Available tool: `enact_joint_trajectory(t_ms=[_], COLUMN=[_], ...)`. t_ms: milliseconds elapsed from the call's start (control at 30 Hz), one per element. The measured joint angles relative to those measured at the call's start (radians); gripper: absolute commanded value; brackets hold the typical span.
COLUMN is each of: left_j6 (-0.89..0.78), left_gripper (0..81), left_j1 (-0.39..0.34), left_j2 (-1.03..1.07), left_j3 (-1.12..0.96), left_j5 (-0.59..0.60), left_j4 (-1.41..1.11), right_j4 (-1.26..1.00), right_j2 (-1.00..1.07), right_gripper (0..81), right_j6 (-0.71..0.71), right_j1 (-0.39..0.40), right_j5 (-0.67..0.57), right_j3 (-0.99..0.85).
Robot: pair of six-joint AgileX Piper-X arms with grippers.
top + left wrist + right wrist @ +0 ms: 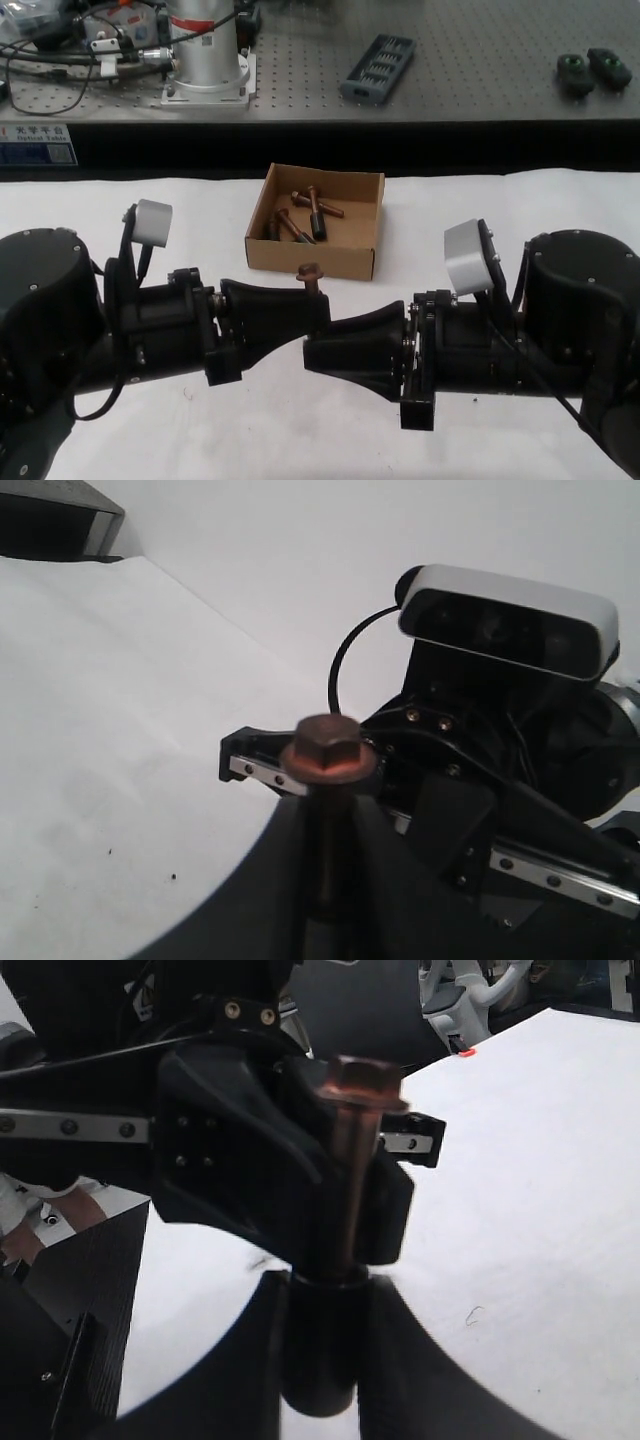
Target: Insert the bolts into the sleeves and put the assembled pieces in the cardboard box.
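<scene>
A copper-coloured bolt stands upright between the two grippers, just in front of the cardboard box. My left gripper is shut on the bolt below its hex head. My right gripper is shut on a black sleeve, and the bolt's shank goes down into the sleeve's top. In the high view the left gripper and the right gripper meet tip to tip. Several assembled bolts lie inside the box.
A white cloth covers the bench around both arms. Behind it runs a perforated metal table with a grey column base, cables, a dark slotted rack and two small black parts.
</scene>
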Motion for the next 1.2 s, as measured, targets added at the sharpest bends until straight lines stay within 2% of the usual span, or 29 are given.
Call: enact_joint_trajectory(t_ms=[100, 167, 233, 333, 367, 400, 467, 633, 867, 1200], left_j6=[-0.001, 0.028, 0.086, 0.108, 0.109, 0.108, 0.108, 0.093, -0.065, -0.136], left_gripper=[0.0, 5.5, 20.6, 53.3, 61.0, 62.4, 59.0, 57.3, 53.6, 53.6], left_j1=[0.0, 0.0, 0.0, 0.0, 0.0, 0.0, 0.0, 0.0, 0.0, 0.0], left_j2=[0.0, 0.0, 0.0, 0.0, 0.0, 0.0, 0.0, 0.0, 0.0, 0.0], left_j3=[0.01, 0.012, 0.012, 0.014, 0.016, 0.016, 0.021, 0.016, -0.018, -0.032], left_j5=[0.0, 0.0, -0.003, -0.062, -0.09, -0.122, -0.16, -0.17, -0.059, 0.085], left_j4=[-0.012, -0.014, -0.014, -0.01, -0.007, -0.002, 0.001, 0.001, -0.081, -0.088], right_j4=[0.0, 0.0, 0.0, 0.0, -0.007, -0.009, -0.015, -0.015, -0.054, -0.059], right_j2=[0.0, 0.0, 0.0, 0.0, 0.0, 0.0, 0.0, 0.0, 0.0, 0.0], right_gripper=[4.9, 4.9, 4.9, 4.9, 4.9, 4.9, 4.9, 4.9, 4.9, 4.9], right_j6=[0.007, 0.007, 0.007, 0.01, 0.009, 0.012, 0.012, 0.014, 0.017, 0.033], right_j1=[0.0, 0.0, 0.0, 0.0, 0.0, 0.0, 0.0, 0.0, 0.0, -0.013], right_j5=[-0.002, -0.002, -0.002, -0.004, -0.008, -0.01, -0.01, -0.01, -0.039, -0.069], right_j3=[0.003, 0.003, 0.003, 0.003, 0.003, 0.003, 0.003, 0.003, 0.0, 0.0])
